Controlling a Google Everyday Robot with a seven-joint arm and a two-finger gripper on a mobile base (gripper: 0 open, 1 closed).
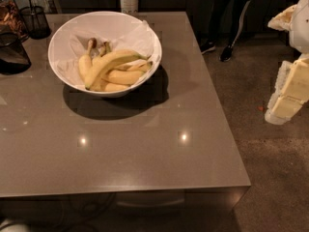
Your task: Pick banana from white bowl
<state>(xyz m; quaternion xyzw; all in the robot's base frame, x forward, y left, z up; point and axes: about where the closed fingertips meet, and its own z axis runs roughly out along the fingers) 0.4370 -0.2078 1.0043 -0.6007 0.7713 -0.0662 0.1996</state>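
**Yellow Banana in Glossy Bowl**

The long, strongly curved, smooth yellow banana [108, 64] lies atop shorter pale bananas [120, 77] in the large round glossy white bowl [63, 30]. The bowl is lined with crumpled white paper [140, 35]. The cream, blocky gripper [287, 98] hangs well apart at the banana's 3 o'clock, beyond the grey-brown table [145, 144]. It is fully open.

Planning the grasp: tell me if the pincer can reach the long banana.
Likely yes: the pincer hangs right of the table, the banana lies atop the other bananas in the white bowl, nothing standing between.
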